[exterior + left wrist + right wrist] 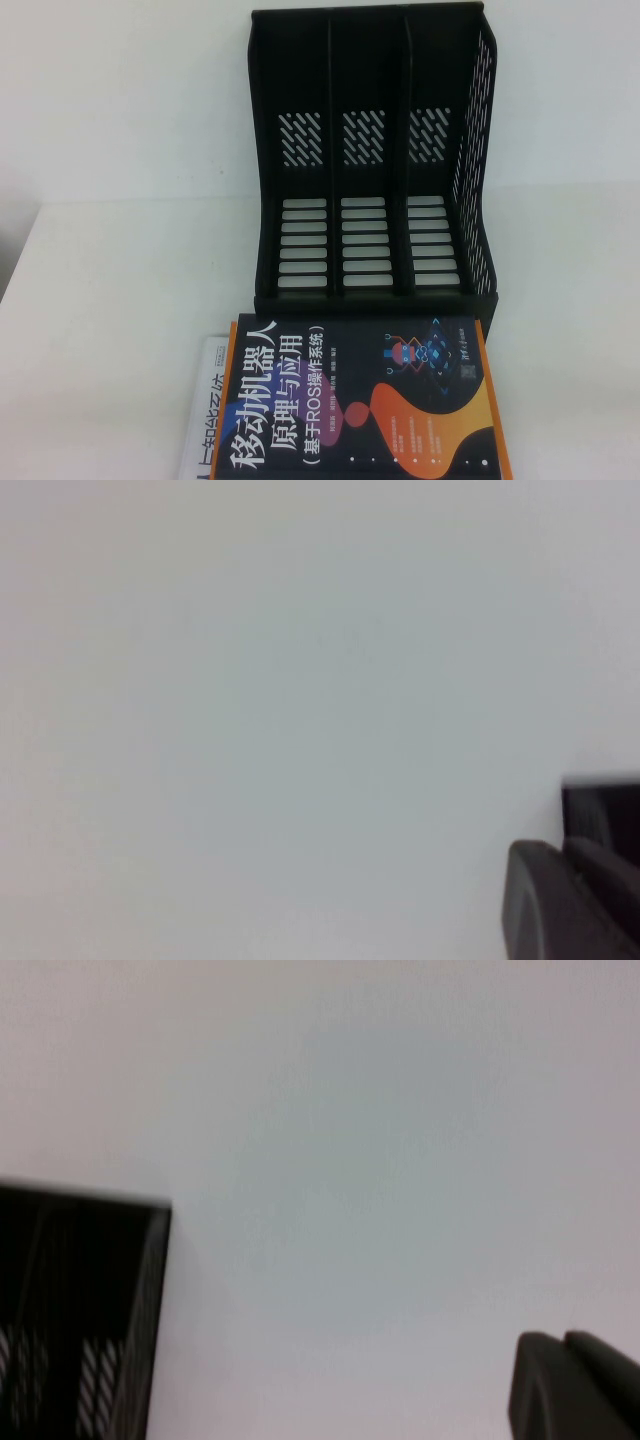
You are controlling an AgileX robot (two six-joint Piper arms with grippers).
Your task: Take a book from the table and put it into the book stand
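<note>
Book [360,400] lies flat on table [110,300], just before stand [370,160]. Left gripper [575,900] and right gripper [575,1385] barely show; both shut, nearer arm unclear.

An office or lab desk is suggested by a white table [100,300], file rack [370,150] and robotics textbook [360,400].

**Little of the robot's body in view**

Left wrist view: only a corner piece of the left gripper [575,900] shows; dark grey to black, matte, with a rounded edge and the stand's black corner behind it; right wrist view: a like piece of the right gripper [575,1385], dark grey, smooth, rounded at its edge, a faint seam dividing it into two parts; no cables, screws or markings can be made out; high view: neither arm appears.
</note>
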